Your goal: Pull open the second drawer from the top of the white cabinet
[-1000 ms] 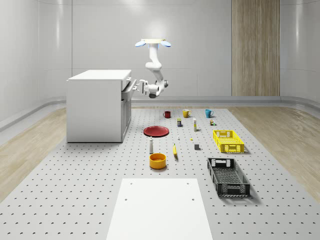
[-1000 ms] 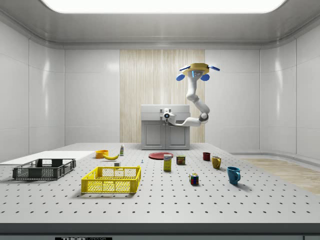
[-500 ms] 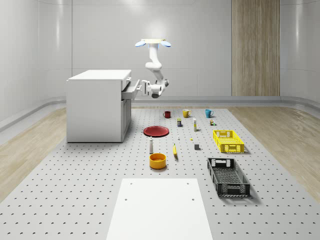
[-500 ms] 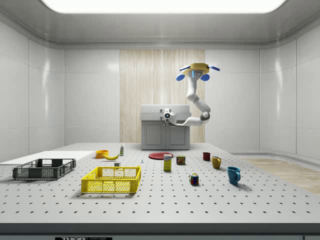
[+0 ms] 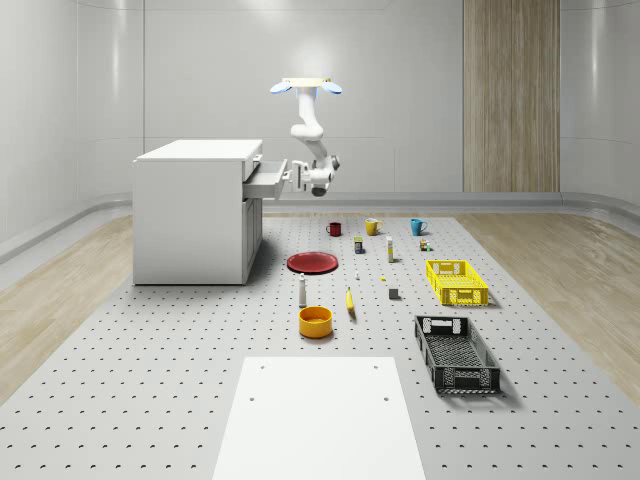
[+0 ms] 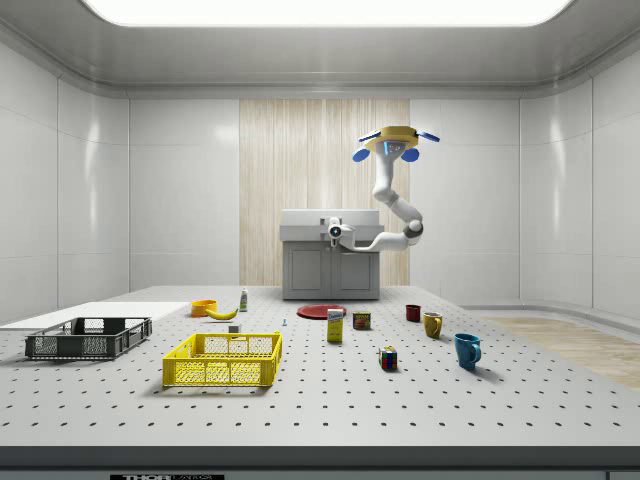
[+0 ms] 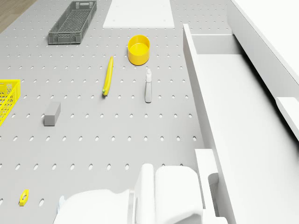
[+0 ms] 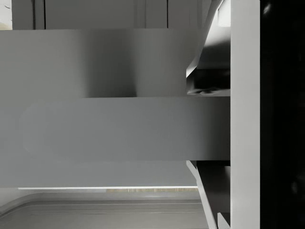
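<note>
The white box-shaped cabinet (image 5: pixel 195 210) stands on the grey perforated table (image 5: pixel 150 400) toward the whole-scene view's left. One drawer (image 5: pixel 268 180) in its upper part projects from the cabinet face toward the whole-scene view's right; whether this is the second from the top cannot be confirmed from the whole-scene view, though it sits just below the cabinet top. In the drone view the drawer's open white tray (image 7: pixel 243 116) is exposed along much of its length and appears empty.

The quadrotor drone (image 5: pixel 306 87) hovers above and just out from the cabinet front, over the table. Its white jointed arm (image 5: pixel 312 140) bends down and back toward the cabinet, bringing the two-finger gripper (image 5: pixel 293 177) to the drawer's front edge. In the wrist view the dark fingers (image 8: pixel 209 86) sit above and below the flat handle bar (image 8: pixel 119 129), so the jaws appear clenched on the handle.

Judgement: the pull is well advanced, the drawer being substantially out. What remains, if anything, is the last of the travel and then letting go of the handle.
</note>
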You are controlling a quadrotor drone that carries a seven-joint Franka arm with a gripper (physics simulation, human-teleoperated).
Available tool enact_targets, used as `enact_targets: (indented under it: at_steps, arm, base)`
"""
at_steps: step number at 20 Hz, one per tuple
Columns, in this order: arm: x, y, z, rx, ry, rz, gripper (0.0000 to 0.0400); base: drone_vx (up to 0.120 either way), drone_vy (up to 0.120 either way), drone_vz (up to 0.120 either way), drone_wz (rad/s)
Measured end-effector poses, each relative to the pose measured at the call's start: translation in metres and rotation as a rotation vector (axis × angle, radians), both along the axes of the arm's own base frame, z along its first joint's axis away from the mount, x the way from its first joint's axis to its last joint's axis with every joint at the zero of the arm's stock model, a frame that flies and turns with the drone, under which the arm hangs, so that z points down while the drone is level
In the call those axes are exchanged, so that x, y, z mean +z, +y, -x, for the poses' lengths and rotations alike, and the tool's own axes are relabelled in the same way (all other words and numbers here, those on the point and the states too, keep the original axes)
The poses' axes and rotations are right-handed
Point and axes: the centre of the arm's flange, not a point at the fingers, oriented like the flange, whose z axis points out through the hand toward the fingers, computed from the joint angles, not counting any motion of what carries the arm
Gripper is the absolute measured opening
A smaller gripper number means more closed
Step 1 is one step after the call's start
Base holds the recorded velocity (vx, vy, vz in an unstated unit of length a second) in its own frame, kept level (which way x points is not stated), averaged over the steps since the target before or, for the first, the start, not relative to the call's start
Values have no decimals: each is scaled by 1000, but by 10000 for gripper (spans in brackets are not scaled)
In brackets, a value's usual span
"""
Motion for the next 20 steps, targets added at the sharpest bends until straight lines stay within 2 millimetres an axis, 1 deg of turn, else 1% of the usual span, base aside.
enact_targets:
  at_steps: [1, 2, 4, 9, 10, 11, 13, 16, 20]
  arm:
    - [-2, -5, -1, -1, 25, 8, 178]
    - [5, -11, 2, -3, 35, 6, 161]
    - [5, -22, 1, -2, 27, 1, 139]
    - [3, -38, 0, -2, 13, -4, 128]
    - [0, -40, -1, -3, -13, -4, 152]
    - [-2, -42, -2, -2, 19, -2, 194]
    - [1, -44, -1, -1, 23, -4, 236]
    - [2, -46, -1, -1, 16, -8, 270]
    - [2, -47, -1, -1, 11, -11, 289]
  base:
    - [0, 0, 0, 0]
    - [0, 0, 0, 0]
    - [0, 0, 0, 0]
    - [0, 0, 0, 0]
    - [0, 0, 0, 0]
    - [0, 0, 0, 0]
    - [0, 0, 0, 0]
    - [0, 0, 0, 0]
    - [0, 110, 0, 0]
